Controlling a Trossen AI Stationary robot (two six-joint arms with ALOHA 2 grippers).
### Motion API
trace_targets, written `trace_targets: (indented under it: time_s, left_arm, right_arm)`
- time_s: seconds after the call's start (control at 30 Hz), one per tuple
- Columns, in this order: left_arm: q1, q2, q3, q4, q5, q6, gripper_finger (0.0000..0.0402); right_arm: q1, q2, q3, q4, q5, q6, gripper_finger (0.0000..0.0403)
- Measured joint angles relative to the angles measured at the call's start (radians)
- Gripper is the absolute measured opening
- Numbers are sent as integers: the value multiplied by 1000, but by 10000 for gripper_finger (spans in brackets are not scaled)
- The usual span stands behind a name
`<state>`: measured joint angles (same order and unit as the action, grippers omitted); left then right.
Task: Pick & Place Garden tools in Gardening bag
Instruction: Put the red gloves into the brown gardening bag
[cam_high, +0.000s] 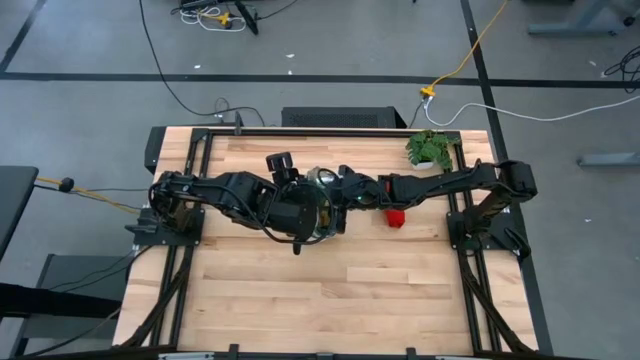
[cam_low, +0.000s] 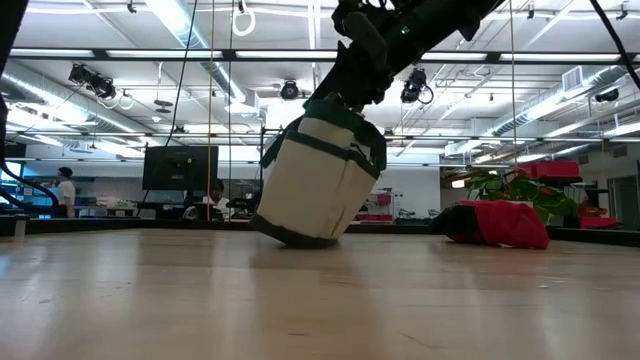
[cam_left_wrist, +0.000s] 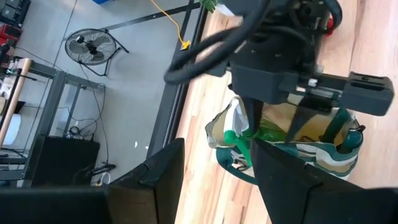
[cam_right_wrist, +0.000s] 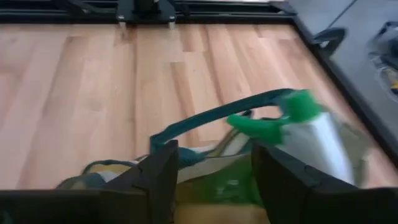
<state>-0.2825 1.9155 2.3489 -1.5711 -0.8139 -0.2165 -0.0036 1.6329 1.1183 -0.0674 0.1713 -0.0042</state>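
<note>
The beige gardening bag (cam_low: 315, 180) with dark green trim stands tilted on the table's middle, on its bottom edge (cam_low: 296, 236). My right gripper (cam_right_wrist: 214, 149) is open, its fingers reaching down into the bag's mouth beside the white spray bottle (cam_right_wrist: 217, 186). The bottle's green top (cam_right_wrist: 314, 146) sticks out above the rim. My left gripper (cam_left_wrist: 217, 144) hovers open, higher up and just left of the bag (cam_left_wrist: 323, 155), with nothing between its fingers. The red-and-black gloves (cam_high: 397, 216) lie on the table to the bag's right. Other garden tools are out of view. My right gripper has its fingers (cam_left_wrist: 252, 121) inside the bag's mouth, slanting down from the table's right. The bottle's white body (cam_right_wrist: 217, 186) is beside them; I cannot tell whether they touch it. The bottle sits in the bag with its top above the rim.
A small leafy potted plant (cam_high: 430, 148) stands at the far right corner. The gloves (cam_low: 495, 222) lie close to the right arm's path. Both arms cross above the table's middle (cam_high: 300, 300); bare wood lies toward the near edge. The bag's green handle (cam_right_wrist: 211, 118) arches upward.
</note>
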Motion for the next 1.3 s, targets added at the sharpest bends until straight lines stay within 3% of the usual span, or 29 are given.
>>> trace_targets:
  time_s: [0.5,0.9,1.3]
  left_arm:
    - [0,0,0,0,0,0,190]
    - [0,0,0,0,0,3,190]
    - [0,0,0,0,0,2,190]
  right_arm:
    - [-18,-48,2,-31,66,-4,196]
    - [-17,-179,2,-309,188,75,196]
    - [-4,-275,2,-847,184,353,197]
